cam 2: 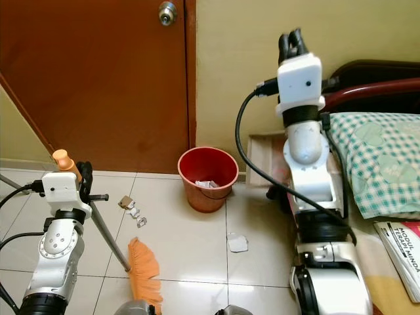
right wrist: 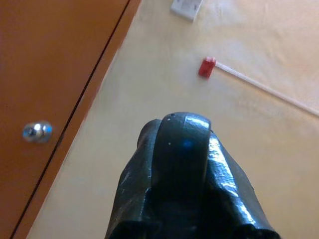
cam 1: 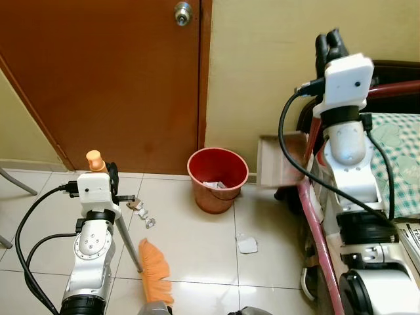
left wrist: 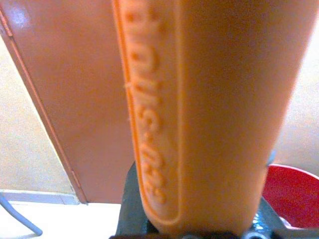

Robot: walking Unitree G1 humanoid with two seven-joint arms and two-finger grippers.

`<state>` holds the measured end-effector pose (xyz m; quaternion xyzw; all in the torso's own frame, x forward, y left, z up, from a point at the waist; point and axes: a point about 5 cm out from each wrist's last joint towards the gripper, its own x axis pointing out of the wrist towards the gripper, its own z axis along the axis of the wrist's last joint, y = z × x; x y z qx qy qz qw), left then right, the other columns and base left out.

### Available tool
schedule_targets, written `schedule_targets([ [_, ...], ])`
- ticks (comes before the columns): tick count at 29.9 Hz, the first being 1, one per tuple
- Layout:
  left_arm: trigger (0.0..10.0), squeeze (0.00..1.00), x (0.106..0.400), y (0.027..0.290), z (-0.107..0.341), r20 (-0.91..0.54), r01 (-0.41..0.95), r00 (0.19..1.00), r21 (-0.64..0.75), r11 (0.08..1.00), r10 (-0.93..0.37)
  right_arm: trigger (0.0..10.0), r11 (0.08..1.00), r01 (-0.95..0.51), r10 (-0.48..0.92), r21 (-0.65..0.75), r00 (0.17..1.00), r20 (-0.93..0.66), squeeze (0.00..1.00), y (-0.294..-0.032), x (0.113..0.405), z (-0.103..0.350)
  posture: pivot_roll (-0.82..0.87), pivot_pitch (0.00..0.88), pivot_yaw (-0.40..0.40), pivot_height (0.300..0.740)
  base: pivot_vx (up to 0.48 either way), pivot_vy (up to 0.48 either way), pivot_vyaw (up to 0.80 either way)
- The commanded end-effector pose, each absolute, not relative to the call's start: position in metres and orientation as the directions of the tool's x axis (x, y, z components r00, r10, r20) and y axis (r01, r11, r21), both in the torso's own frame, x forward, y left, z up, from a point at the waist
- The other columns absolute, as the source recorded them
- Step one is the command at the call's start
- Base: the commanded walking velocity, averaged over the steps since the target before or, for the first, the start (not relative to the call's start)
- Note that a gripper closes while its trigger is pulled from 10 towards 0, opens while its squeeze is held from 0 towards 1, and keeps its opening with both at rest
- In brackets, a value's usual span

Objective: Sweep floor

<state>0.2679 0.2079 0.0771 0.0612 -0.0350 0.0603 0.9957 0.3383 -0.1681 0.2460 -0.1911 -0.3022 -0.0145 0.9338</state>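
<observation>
One broom [cam 1: 155, 269] slants, bristles floorward, handle up-left.

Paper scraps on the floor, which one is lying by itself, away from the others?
The white scrap right of the red bucket, alone on the tile. The other scraps lie clustered left of the bucket, ahead of the orange broom head.

The floor tiles [cam 1: 197, 243] are smooth and shiny. The brown door [cam 1: 98, 72] looks like wood, with a shiny metal knob [cam 1: 182, 12]. The red bucket [cam 1: 217, 177] and the orange broom [cam 1: 156, 269] bristles look plastic. Bits of crumpled paper [cam 1: 247, 244] lie on the tiles. The green checked pillow [cam 2: 380, 164] is cloth.
</observation>
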Motion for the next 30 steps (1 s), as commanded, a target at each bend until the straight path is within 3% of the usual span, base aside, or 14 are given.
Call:
schedule_targets([
  [1,10.0,0.0,0.267,0.207,0.078,0.074,-0.107,0.993,0.143,0.984,0.097,10.0,0.923,0.137,0.122,-0.36,0.782,0.611,0.0,-0.16,0.331,0.26,0.01,0.0,-0.03,0.74,0.0,0.0,0.0],
  [8,10.0,0.0,0.269,0.205,0.078,0.075,-0.099,0.993,0.143,0.985,0.089,10.0,0.92,0.008,0.203,-0.391,0.845,0.494,0.0,-0.139,0.326,0.233,0.0,0.0,-0.03,0.74,0.0,0.0,0.0],
  [15,10.0,0.0,0.267,0.198,0.081,0.087,-0.078,0.994,0.156,0.985,0.065,10.0,0.902,-0.13,0.275,-0.412,0.908,0.317,0.0,-0.121,0.322,0.177,0.01,0.0,-0.045,0.74,0.0,0.0,0.0],
  [21,10.0,0.0,0.267,0.196,0.086,0.107,-0.043,0.994,0.205,0.978,0.021,10.0,0.888,-0.18,0.306,-0.423,0.918,0.251,0.0,-0.109,0.32,0.157,0.03,0.002,-0.046,0.74,0.0,0.0,0.0],
  [30,10.0,0.0,0.26,0.193,0.097,0.112,0.009,0.993,0.257,0.966,-0.039,10.0,0.861,-0.251,0.362,-0.443,0.914,0.185,0.0,-0.082,0.322,0.132,0.08,0.081,-0.025,0.74,0.0,0.0,0.0],
])
